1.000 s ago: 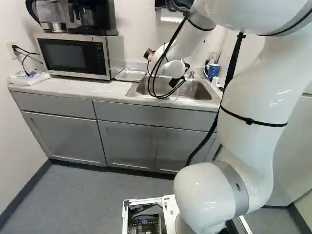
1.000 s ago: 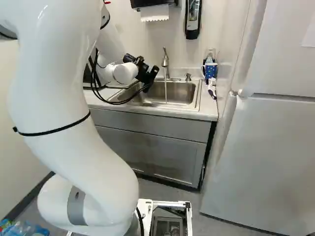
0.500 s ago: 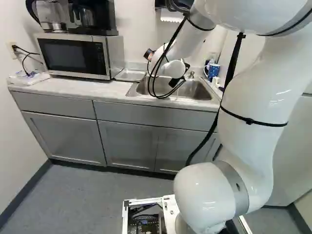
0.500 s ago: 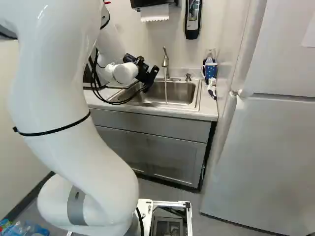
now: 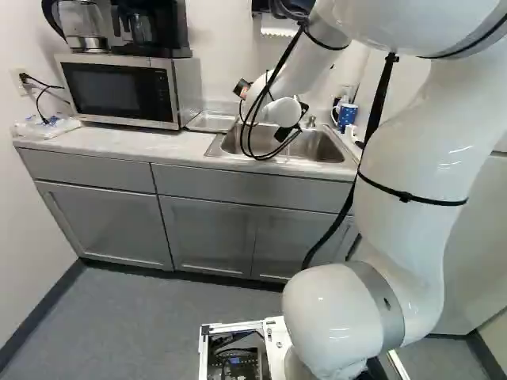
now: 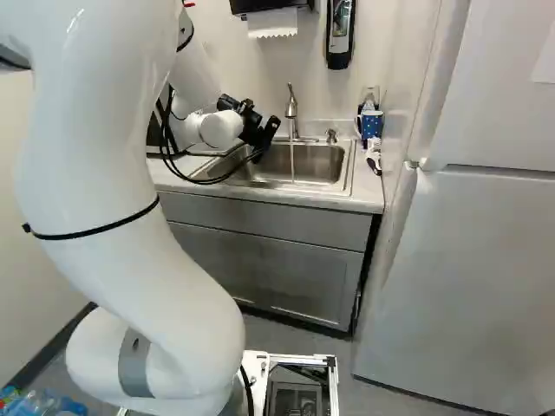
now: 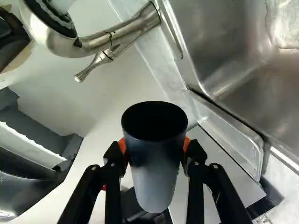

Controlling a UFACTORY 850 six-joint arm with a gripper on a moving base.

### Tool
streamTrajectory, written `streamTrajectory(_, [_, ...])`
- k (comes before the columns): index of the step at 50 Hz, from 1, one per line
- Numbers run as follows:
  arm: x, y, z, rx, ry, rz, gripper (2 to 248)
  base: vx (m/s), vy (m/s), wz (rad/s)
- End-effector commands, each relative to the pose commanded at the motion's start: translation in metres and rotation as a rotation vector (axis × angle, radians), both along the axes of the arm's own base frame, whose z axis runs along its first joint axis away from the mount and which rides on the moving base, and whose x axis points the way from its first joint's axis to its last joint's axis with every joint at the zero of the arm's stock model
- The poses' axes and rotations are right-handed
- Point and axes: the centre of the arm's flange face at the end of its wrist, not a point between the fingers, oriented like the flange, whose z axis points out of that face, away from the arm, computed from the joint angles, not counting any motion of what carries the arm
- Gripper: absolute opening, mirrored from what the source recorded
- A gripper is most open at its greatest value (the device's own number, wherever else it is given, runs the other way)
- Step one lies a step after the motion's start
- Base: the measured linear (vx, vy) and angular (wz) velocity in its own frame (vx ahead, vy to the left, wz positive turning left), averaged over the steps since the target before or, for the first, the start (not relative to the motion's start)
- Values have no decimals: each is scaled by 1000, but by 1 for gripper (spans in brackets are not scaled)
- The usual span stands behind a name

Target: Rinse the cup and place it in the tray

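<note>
The counter (image 5: 119, 141) runs along the far wall (image 5: 218, 55), above the cupboards (image 5: 103, 222), with the floor (image 5: 142, 317) on their near side. At its left end, beside the left wall (image 5: 24, 206), stands the microwave (image 5: 119, 91), with the coffee maker (image 5: 170, 28) and a kettle (image 5: 81, 24) on top. Just right of the microwave lies the tray (image 5: 211, 121), and right of that the sink (image 6: 349, 173) is set into the counter. The tap (image 6: 291, 108) rises at the sink's far edge. A mug (image 6: 371, 126) stands at the far right corner. Above hang the towel holder (image 6: 264, 7) and, to its right, the dispenser (image 6: 339, 35). The fridge (image 6: 468, 269) stands at the right.
</note>
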Motion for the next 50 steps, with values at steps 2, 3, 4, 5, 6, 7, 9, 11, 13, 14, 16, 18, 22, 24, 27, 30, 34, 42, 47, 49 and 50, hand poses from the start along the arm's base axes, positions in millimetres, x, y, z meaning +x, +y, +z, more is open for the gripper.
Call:
streamTrajectory(2, [0, 0, 0, 0, 0, 0, 125, 0, 0, 0])
streamTrajectory(3, [0, 0, 0, -2, 0, 0, 125, 0, 0, 0])
streamTrajectory(4, [0, 0, 0, -6, 0, 1, 125, 0, 0, 0])
streamTrajectory(5, [0, 0, 0, -11, -1, 1, 125, 0, 0, 0])
streamTrajectory(6, [0, 0, 0, -17, -1, 2, 125, 0, 0, 0])
streamTrajectory(7, [0, 0, 0, -24, -2, 2, 125, 0, 0, 0])
streamTrajectory(9, [0, 0, 0, -40, -3, 4, 125, 0, 0, 0])
streamTrajectory(11, [0, 0, 0, -58, -5, 6, 125, 0, 0, 0])
streamTrajectory(13, [0, 0, 0, -77, -6, 8, 125, 0, 0, 0])
streamTrajectory(14, [0, 0, 0, -87, -7, 9, 125, 0, 0, 0])
streamTrajectory(16, [0, 0, 0, -106, -9, 11, 125, 0, 0, 0])
streamTrajectory(18, [0, 0, 0, -126, -10, 13, 125, 0, 0, 0])
streamTrajectory(22, [0, 0, 0, -167, -14, 17, 125, 0, 0, 0])
streamTrajectory(24, [0, 0, 0, -188, -16, 19, 125, 0, 0, 0])
streamTrajectory(27, [0, 0, 0, -219, -18, 22, 125, 0, 0, 0])
streamTrajectory(30, [0, 0, 0, -250, -21, 25, 125, 0, 0, 0])
streamTrajectory(34, [0, 0, 0, -292, -24, 29, 125, 0, 0, 0])
streamTrajectory(42, [0, 0, 0, -375, -31, 38, 125, 0, 0, 0])
streamTrajectory(47, [0, 0, 0, -427, -35, 43, 125, 0, 0, 0])
streamTrajectory(49, [0, 0, 0, -448, -37, 45, 125, 0, 0, 0])
streamTrajectory(50, [0, 0, 0, -459, -38, 46, 125, 0, 0, 0])
